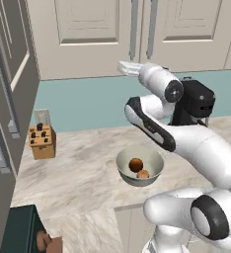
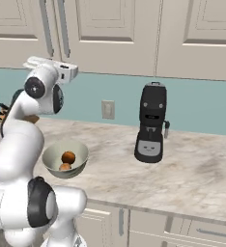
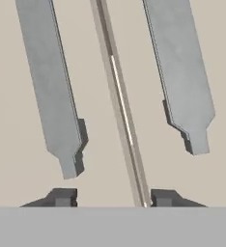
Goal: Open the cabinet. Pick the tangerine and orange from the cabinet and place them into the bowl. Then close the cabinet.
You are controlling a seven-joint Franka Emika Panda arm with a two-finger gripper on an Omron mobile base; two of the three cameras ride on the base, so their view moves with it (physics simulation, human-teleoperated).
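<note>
The beige cabinet (image 1: 83,34) hangs above the counter with both doors shut. Its two grey bar handles (image 3: 49,82) (image 3: 180,72) flank the door seam (image 3: 120,106) in the hand view. My gripper (image 3: 113,198) is raised just in front of that seam, near the handles' lower ends, and touches neither. It stands open with nothing between its fingertips (image 3: 62,197). My white hand (image 1: 123,67) sits below the handles (image 1: 134,29). The pale bowl (image 1: 132,180) (image 2: 54,166) stands on the counter below my arm and holds the orange (image 1: 135,164) (image 2: 68,157) and the smaller tangerine (image 1: 143,174) (image 2: 64,167).
A black coffee machine (image 2: 152,123) stands on the marble counter to the right of the bowl. A wooden knife block (image 1: 42,141) sits at the back left, beside a wall outlet (image 2: 107,109). A dark grey tall cabinet (image 1: 4,99) borders the left side.
</note>
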